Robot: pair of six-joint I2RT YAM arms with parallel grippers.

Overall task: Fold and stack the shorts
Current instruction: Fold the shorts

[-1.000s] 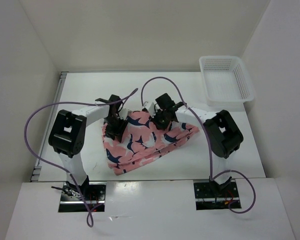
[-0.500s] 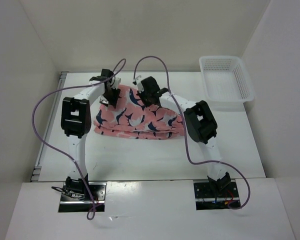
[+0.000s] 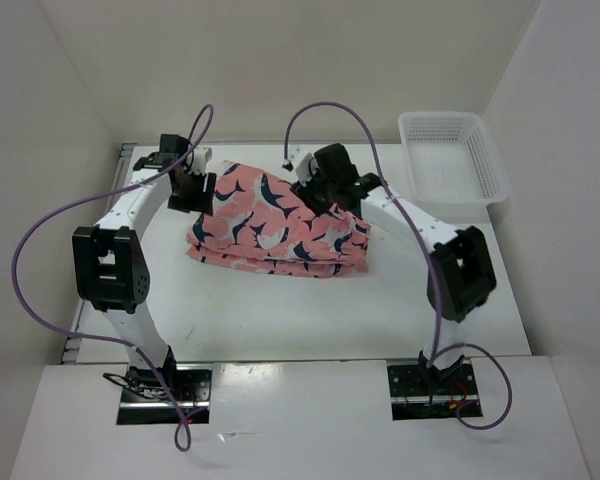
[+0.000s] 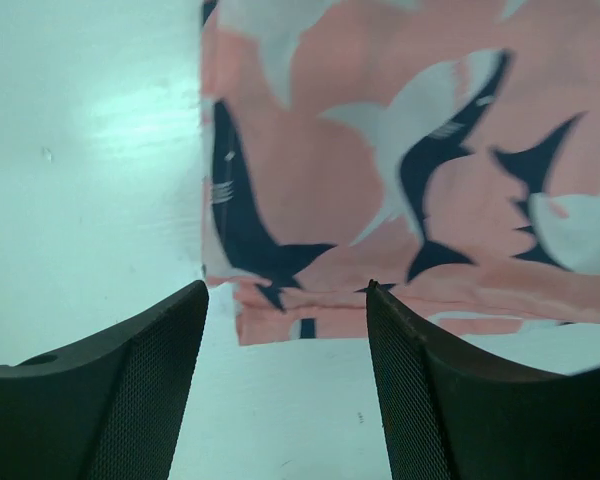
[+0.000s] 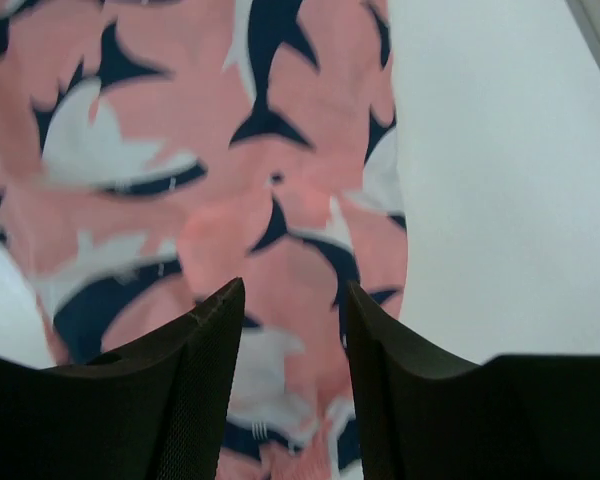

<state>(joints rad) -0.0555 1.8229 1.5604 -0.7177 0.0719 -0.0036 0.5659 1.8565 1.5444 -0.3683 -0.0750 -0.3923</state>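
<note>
While shorts point(image 3: 280, 225) lie folded, mesh basket point(image 3: 458, 199) sits well apart, far right.

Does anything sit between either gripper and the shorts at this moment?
Nothing visible does. The left gripper hangs open over the left edge of the shorts, and the right gripper hangs open over their printed fabric. The white mesh basket sits apart, off to the far right.
</note>
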